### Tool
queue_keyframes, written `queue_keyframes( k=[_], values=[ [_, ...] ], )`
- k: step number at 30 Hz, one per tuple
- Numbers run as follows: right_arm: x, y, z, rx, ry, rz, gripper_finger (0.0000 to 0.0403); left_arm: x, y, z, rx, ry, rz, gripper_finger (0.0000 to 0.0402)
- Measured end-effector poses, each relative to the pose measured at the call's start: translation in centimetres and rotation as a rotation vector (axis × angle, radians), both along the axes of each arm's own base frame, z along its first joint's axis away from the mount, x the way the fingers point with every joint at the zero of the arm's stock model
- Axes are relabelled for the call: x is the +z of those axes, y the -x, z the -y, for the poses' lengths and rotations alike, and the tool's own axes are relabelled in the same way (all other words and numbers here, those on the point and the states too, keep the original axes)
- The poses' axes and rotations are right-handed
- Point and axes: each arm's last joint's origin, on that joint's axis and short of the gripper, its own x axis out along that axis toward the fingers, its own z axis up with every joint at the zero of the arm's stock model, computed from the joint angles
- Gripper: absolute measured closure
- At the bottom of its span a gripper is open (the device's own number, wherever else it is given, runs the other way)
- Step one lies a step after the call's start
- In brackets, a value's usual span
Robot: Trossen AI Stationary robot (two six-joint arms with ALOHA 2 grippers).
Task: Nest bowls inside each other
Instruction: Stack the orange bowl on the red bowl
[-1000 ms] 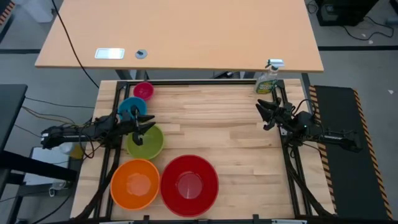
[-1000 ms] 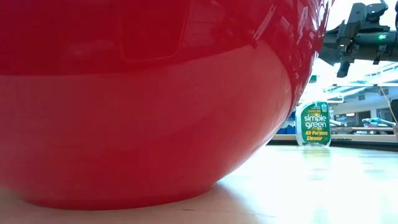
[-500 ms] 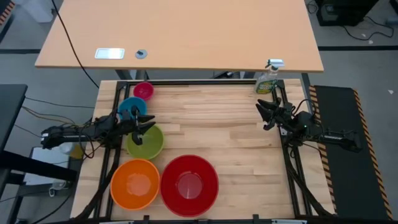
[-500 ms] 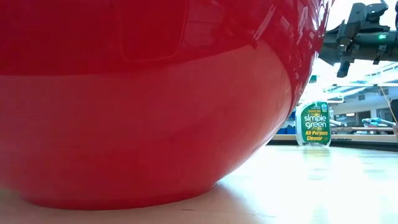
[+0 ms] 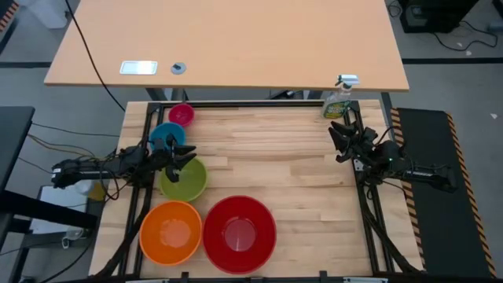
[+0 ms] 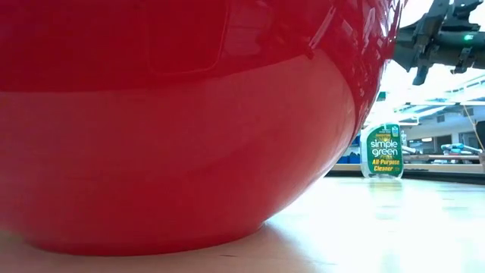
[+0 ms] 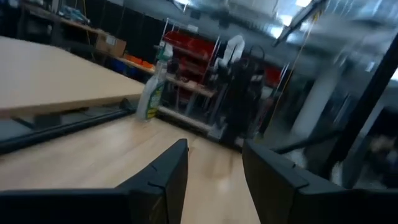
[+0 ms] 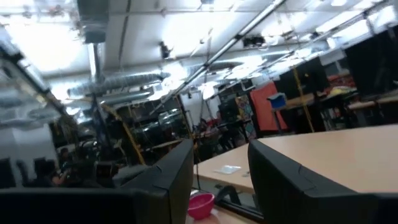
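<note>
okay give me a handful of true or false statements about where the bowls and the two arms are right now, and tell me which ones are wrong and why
1. All five bowls sit apart, none nested. True: the red bowl, orange bowl, green bowl, blue bowl and pink bowl each rest alone on the table.
2. The left gripper holds the blue bowl. False: its jaws are open and empty, above the gap between the blue and green bowls.
3. The spray bottle stands at the table's far right corner. True.
4. The right gripper is over the red bowl. False: it hangs near the table's right edge, jaws open, close to the spray bottle.
5. The pink bowl is the largest. False: the red one is.
</note>
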Motion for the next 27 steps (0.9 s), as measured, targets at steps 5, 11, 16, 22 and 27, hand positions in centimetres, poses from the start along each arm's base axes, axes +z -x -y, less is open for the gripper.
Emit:
queue_keyframes(
  k=[5, 11, 16, 22, 27],
  values=[
    [0.1, 0.0, -0.1, 0.03, 0.0, 0.016, 0.0242, 2.1, 0.1, 0.2, -0.049, -0.035, 0.056, 0.0246],
    [0.7, -0.4, 0.1, 0.035, 0.0, -0.029, 0.0243, 3.9, -0.7, 0.1, -0.05, -0.031, -0.061, 0.0246],
    [1.7, -1.5, 0.3, 0.067, -0.014, -0.138, 0.0245, 5.0, -1.7, 0.4, -0.077, -0.07, -0.124, 0.0246],
    [3.0, -3.5, 0.9, 0.078, -0.023, -0.281, 0.0245, 7.6, -2.9, 0.9, -0.132, -0.125, -0.363, 0.0246],
    [3.7, -5.7, 1.4, 0.109, -0.039, -0.369, 0.0245, 10.3, -3.5, 1.5, -0.191, -0.122, -0.623, 0.0246]
  ],
)
